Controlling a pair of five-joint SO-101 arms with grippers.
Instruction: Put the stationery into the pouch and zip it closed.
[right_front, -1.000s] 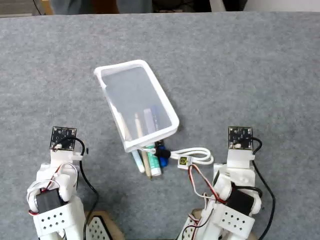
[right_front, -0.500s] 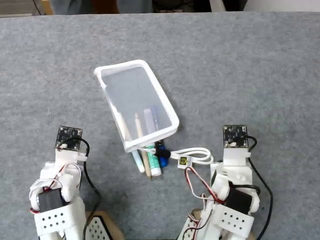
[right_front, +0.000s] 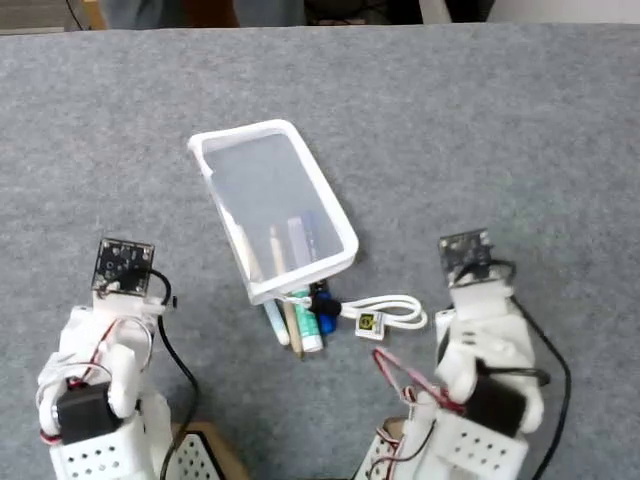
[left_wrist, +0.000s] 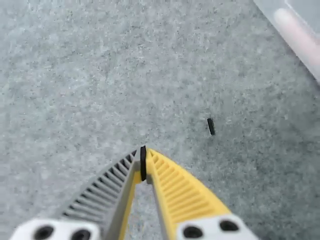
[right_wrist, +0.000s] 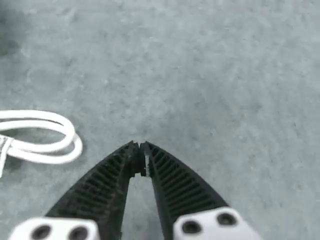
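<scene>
we see bare grey mat (right_front: 480, 130) beyond the far end and along both long sides of the pouch (right_front: 270, 200), so a gripper could pass there freely. at its near mouth the pens (right_front: 296, 322) stick out onto the mat, and the white cord loop (right_wrist: 30, 115) lies just beside them, between the mouth and the right gripper (right_wrist: 140, 159). ahead of the left gripper (left_wrist: 143, 164) a small black speck (left_wrist: 211, 126) lies on the mat.

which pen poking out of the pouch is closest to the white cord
The dark blue pen, at the end of the row beside the cord; the green-and-white pen, the wooden pencil and the pale blue pen lie farther off.
</scene>
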